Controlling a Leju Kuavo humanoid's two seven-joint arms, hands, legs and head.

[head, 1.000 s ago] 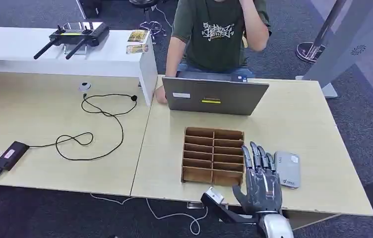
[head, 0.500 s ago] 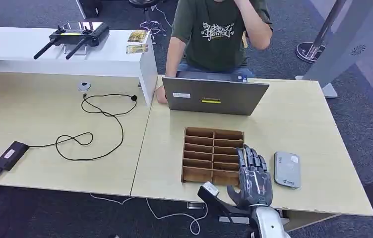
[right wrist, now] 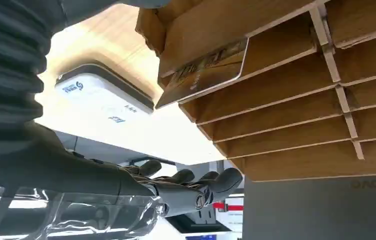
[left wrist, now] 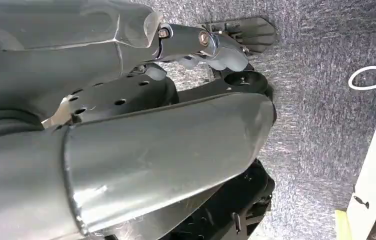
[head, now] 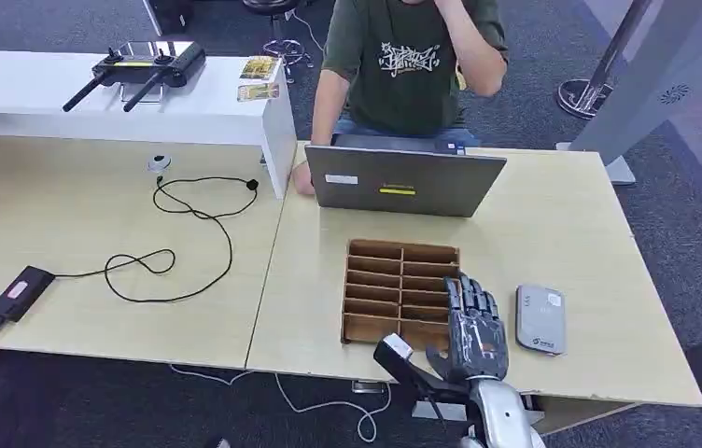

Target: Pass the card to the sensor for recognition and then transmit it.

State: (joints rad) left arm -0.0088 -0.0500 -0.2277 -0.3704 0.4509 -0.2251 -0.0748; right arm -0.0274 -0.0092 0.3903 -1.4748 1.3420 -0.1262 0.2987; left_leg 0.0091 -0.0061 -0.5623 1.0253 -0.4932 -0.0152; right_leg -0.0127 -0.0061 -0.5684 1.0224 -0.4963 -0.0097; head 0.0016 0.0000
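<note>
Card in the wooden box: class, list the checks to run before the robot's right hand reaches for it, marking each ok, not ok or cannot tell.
1. Card sits in a slot of the wooden box: ok.
2. Right hand holds nothing, fingers apart: ok.
3. Right hand is over the box's near right corner: ok.
4. Sensor lies flat to the right of the box, nothing on it: ok.
5. Card already gripped: not ok.

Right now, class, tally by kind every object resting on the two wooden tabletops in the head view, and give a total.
Laptop: 1
Wooden slotted rack: 1
Grey card sensor: 1
Black power adapter: 1
Black cable: 1
Small round white device: 1
Total: 6
</note>
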